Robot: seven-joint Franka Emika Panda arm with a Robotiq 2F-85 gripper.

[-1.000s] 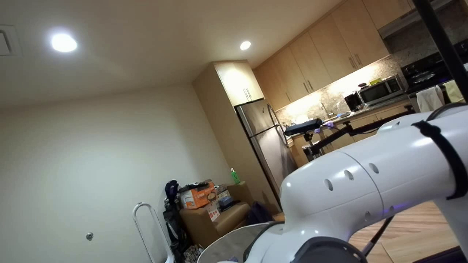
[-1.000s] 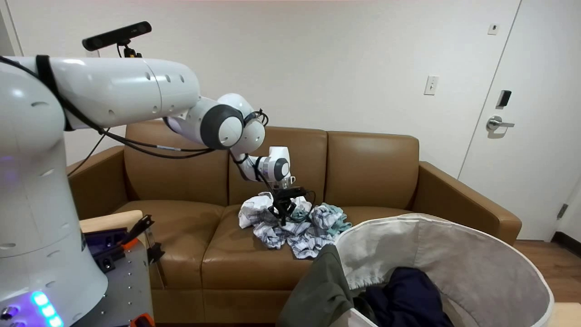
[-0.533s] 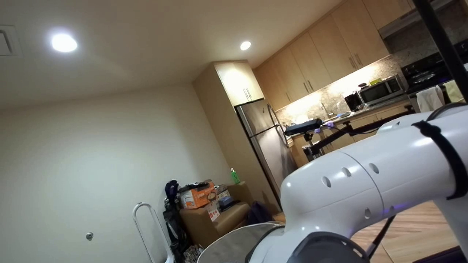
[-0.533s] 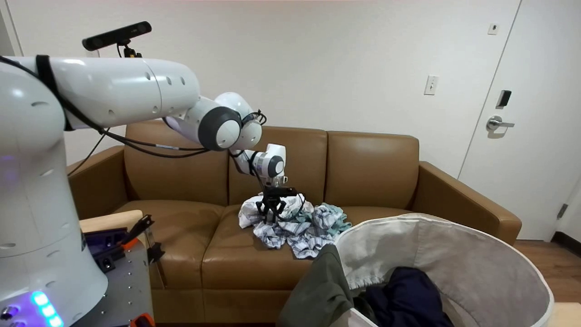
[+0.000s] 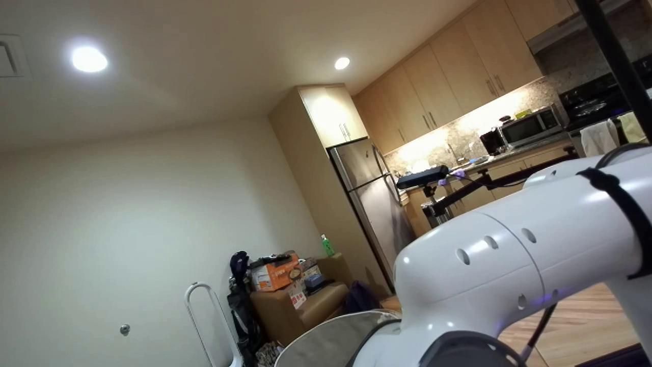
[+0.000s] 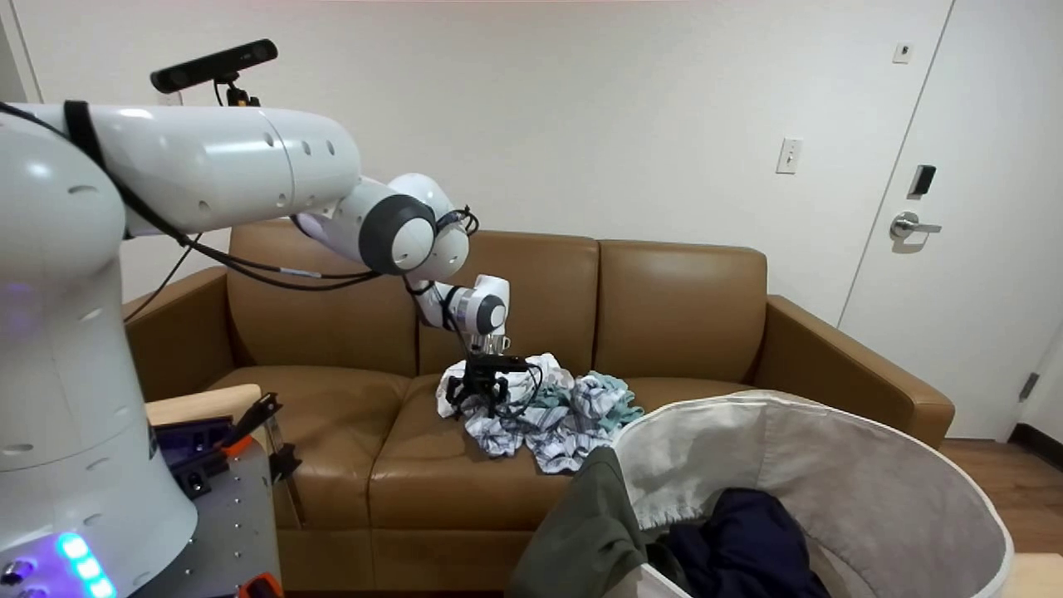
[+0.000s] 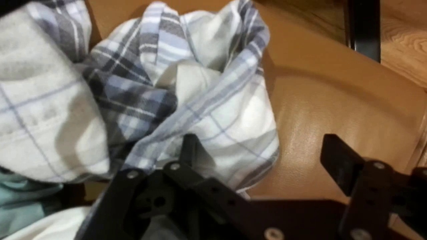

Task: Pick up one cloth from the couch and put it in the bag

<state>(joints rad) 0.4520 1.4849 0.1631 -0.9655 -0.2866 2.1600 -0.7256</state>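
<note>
Cloth [image 7: 143, 100] crumpled, blue-white plaid; bag [image 6: 864, 490] light grey.

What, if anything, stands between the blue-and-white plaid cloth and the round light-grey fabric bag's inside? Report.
Only the bag itself: its raised rim, partly draped with olive-green fabric. Nothing else visible blocks the cloth.

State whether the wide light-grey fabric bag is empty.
Not empty: in an exterior view, crumpled navy cloth lies inside the bag; how full, cannot tell.
</note>
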